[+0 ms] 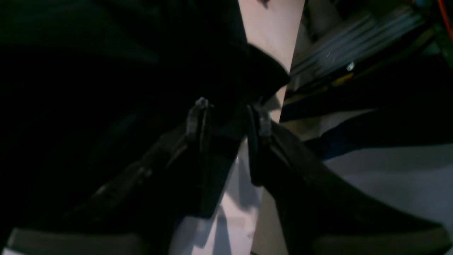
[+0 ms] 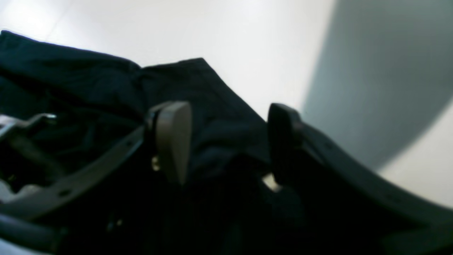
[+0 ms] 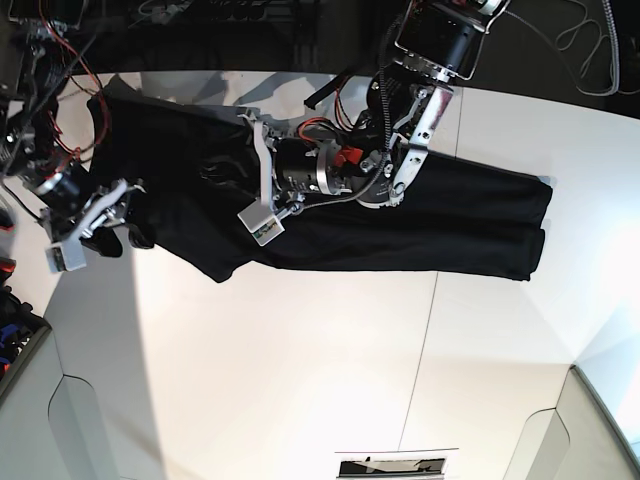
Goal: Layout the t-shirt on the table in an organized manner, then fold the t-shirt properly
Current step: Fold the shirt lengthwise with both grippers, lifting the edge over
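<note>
The black t-shirt [image 3: 450, 215] lies spread lengthwise along the far part of the white table [image 3: 300, 380], plain side up, with its left end rumpled. My left gripper [image 3: 218, 168] hovers over that rumpled part. In the left wrist view its fingers [image 1: 200, 118] stand somewhat apart with the t-shirt [image 1: 219, 148] lying on the table below. My right gripper [image 3: 125, 238] is at the shirt's left corner. In the right wrist view the right gripper [image 2: 228, 141] is open, its fingers on either side of the t-shirt [image 2: 212, 106], which lies on the table [image 2: 269, 42].
Cables and electronics [image 3: 200, 20] line the far edge of the table. A dark bin [image 3: 15, 345] stands past the left edge. A small printed sheet [image 3: 395, 465] lies at the near edge. The table's near corners are cut off.
</note>
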Motion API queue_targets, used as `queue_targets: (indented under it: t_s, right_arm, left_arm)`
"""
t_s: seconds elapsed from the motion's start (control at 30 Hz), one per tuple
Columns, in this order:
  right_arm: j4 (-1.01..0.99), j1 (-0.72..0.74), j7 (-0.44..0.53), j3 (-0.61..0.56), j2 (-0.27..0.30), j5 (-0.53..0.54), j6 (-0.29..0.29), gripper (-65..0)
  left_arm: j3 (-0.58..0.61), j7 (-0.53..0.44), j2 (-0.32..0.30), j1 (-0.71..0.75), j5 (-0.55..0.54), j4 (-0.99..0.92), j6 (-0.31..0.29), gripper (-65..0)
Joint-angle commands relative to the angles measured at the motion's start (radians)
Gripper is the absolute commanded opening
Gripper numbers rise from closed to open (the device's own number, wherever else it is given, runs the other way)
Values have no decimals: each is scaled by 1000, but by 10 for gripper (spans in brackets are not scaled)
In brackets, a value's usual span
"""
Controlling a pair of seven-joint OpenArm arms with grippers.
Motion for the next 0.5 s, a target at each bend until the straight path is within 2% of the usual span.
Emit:
queue_targets:
  t_s: [0.0,0.13,0.3,0.33,0.37,0.47]
  right_arm:
    - [-18,28,26,-22,13,10,1,-307]
    - [-141,92,63,-137,2,-50,1,-307]
    - [-203,106,68,-219,-18,-76,2,-311]
    - [-203,104,68,-220,-23,-81,2,-341]
    - [-203,104,68,-220,-29,-85,2,-402]
    - [-193,105,69,-220,-42,-90,2,-647]
  left_arm:
    - [-1,-11,-17,-14,-27,17,-9,-465]
    - [-41,-15,-74,-14,-27,17,-9,-465]
    - [-176,-14,-115,-14,-44,17,-9,-465]
    - [-205,-15,-124,-14,-41,17,-9,-465]
    - [-230,-16,-133,-14,-37,17,-9,-465]
    - [-284,-37,-171,-13,5,14,-9,-465]
